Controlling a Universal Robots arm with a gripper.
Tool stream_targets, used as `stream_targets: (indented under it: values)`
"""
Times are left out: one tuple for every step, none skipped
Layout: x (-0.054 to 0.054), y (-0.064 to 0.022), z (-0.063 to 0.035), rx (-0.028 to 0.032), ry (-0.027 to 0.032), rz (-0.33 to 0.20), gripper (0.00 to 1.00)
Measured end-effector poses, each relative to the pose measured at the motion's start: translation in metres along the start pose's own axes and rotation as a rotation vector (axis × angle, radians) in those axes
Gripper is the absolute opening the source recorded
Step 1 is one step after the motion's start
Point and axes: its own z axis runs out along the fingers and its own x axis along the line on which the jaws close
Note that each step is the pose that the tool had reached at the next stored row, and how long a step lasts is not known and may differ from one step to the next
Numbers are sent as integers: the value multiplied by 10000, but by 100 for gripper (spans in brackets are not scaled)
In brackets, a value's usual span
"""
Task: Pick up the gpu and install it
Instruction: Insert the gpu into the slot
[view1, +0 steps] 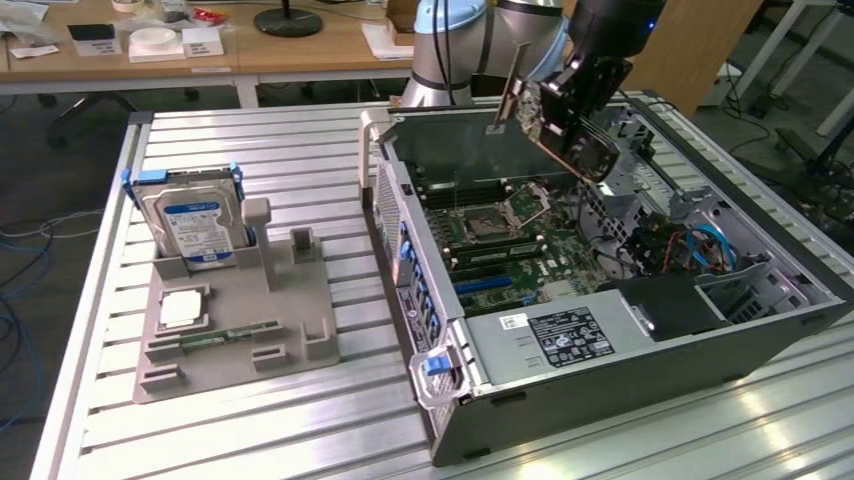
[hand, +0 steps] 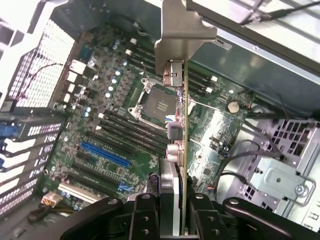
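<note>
The gpu (view1: 567, 135), a thin dark card with a silvery bracket strip (view1: 513, 85) at one end, hangs tilted in the air above the open computer case (view1: 587, 290). My gripper (view1: 587, 90) is shut on it from above. In the wrist view the gpu (hand: 181, 150) is seen edge-on between the black fingers (hand: 145, 215), its metal bracket (hand: 182, 30) pointing away. Below it lies the green motherboard (hand: 125, 130) with its cpu socket (hand: 157, 102) and blue slots (hand: 105, 154).
A grey fixture tray (view1: 234, 320) on the slatted metal table at the exterior view's left holds an upright hard drive (view1: 194, 225) and a slim green memory stick (view1: 220, 338). Cables and a drive cage (view1: 694, 250) fill the case's right side. Wooden desks stand behind.
</note>
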Motion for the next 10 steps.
stream_targets:
  values:
    - [2,0,0,-1,2,-97,29]
    - [4,0,0,-1,5,-199,29]
    - [6,-1,-1,-1,9,-305,29]
    - [8,0,-1,-2,12,-410,29]
    - [10,0,-1,-3,15,-519,29]
    - [11,0,-1,-5,17,-634,29]
    - [11,0,-1,-6,21,-766,29]
    - [12,0,-1,-7,25,-900,29]
    - [12,0,-1,-9,29,-1042,29]
    - [12,0,-2,-9,33,-1196,29]
